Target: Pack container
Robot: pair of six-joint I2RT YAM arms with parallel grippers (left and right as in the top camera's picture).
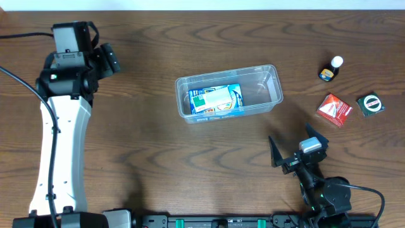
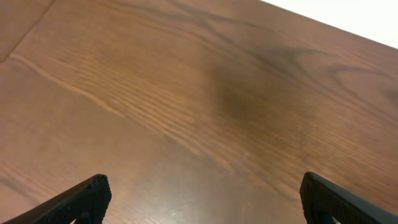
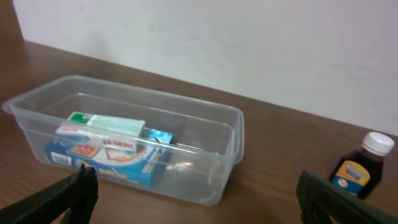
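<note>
Container (image 1: pixel 262 88) sits mid-table with a blue box (image 1: pixel 216 101) lying in its left end, right gripper (image 1: pixel 296 147) spread wide and empty on the near side of it, left gripper (image 2: pixel 203 183) also spread, holding nothing, over bare table (image 2: pixel 186 93) well off to the left.

I see a dark wood-grain table (image 1: pixel 158 158) filling the frame. Just right of centre sits the clear container (image 1: pixel 262 68) (the blue box (image 1: pixel 218 101) lies inside it, not on the wood). Near the right edge lie a small dark bottle (image 1: pixel 330 70) with a white cap, a red packet (image 1: pixel 333 109) below it, and a green item (image 1: pixel 370 104) just beside the packet.
</note>
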